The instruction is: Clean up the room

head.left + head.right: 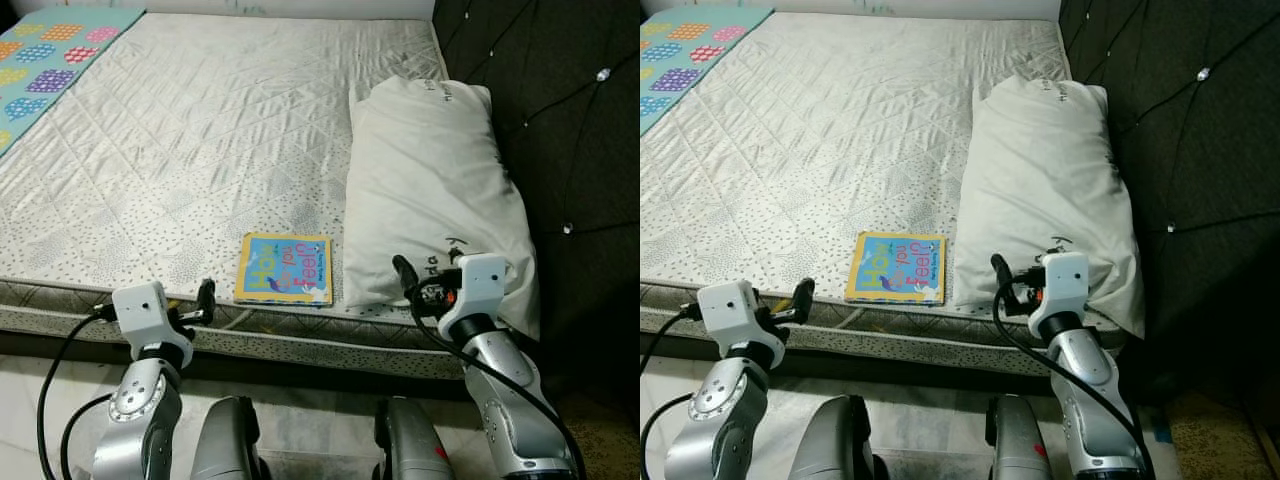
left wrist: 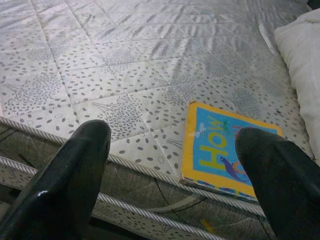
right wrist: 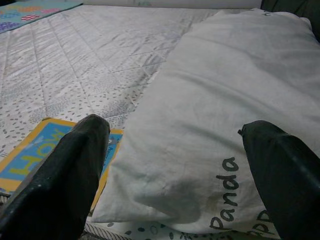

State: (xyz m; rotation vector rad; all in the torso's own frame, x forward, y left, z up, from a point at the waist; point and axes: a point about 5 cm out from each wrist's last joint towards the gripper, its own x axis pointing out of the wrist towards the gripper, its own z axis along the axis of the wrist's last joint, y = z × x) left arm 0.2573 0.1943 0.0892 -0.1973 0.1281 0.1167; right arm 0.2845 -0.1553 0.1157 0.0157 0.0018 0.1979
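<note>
Looking along my right gripper (image 3: 175,165), I see my two long black fingers (image 3: 70,170) spread wide apart with nothing between them, both hanging above the near edge of a quilted white mattress with a grey speckled pattern (image 3: 80,65). Straight ahead at twelve o'clock lies a plump white fabric pillow printed with the word "Panda" (image 3: 225,105), its near corner close to a flat yellow-bordered blue picture book lettered "How" (image 3: 35,152) at about nine o'clock. Far off at ten o'clock a teal mat with coloured patches (image 3: 30,10) lies on the mattress.
</note>
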